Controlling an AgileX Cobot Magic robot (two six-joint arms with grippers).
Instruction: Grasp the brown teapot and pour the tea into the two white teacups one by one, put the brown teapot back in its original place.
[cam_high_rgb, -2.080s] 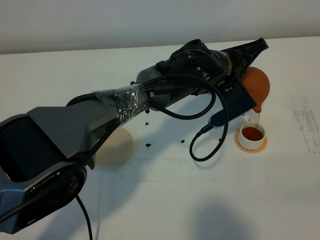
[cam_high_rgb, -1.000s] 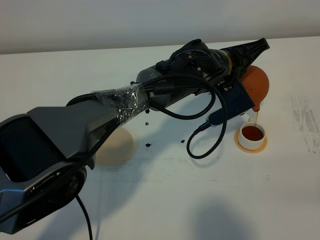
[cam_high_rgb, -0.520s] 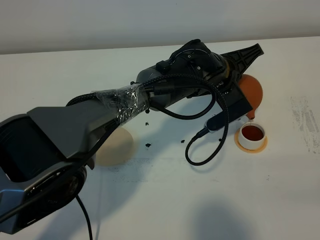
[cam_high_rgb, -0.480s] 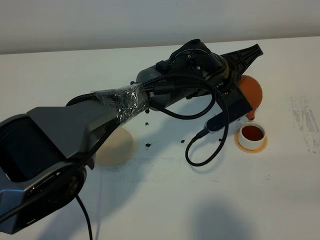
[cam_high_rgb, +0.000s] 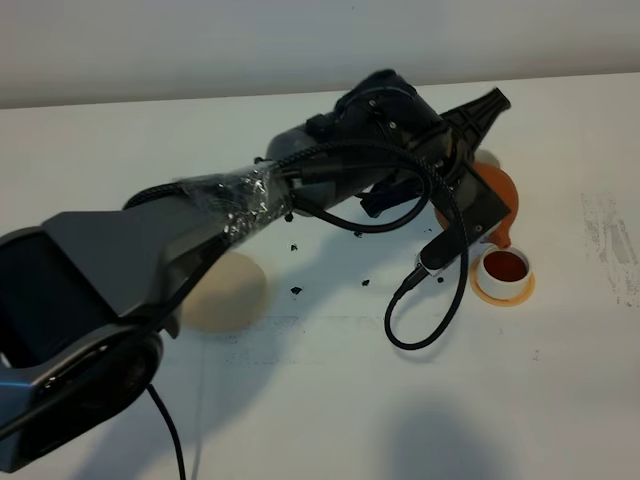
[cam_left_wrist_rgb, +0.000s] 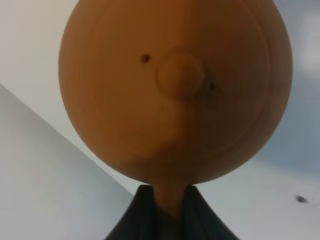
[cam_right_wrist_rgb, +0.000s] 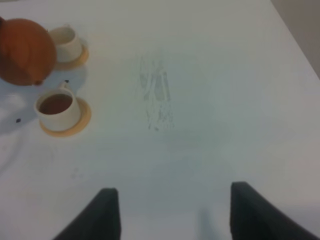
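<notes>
White table (cam_high_rgb: 330, 400) carries everything. Across it reaches the left arm (cam_high_rgb: 200, 220), left gripper (cam_left_wrist_rgb: 166, 205) pinched tight on the brown teapot (cam_left_wrist_rgb: 175, 90) by its handle (cam_left_wrist_rgb: 169, 190), pot aloft beside both cups (no stream visible). Right gripper (cam_right_wrist_rgb: 172, 215) waits, jaws spread, empty. Cream disc (cam_high_rgb: 228, 295) lies bare for the pot's return. Near teacup (cam_right_wrist_rgb: 56, 107) holds tea; far teacup (cam_right_wrist_rgb: 66, 42) looks unfilled, prob. next.

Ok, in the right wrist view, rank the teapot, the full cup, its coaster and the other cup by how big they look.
1. teapot
2. coaster under the full cup, slightly wider than it
3. full cup
Unsure: other cup looks smallest, but it is farther off and partly behind the teapot.
</notes>
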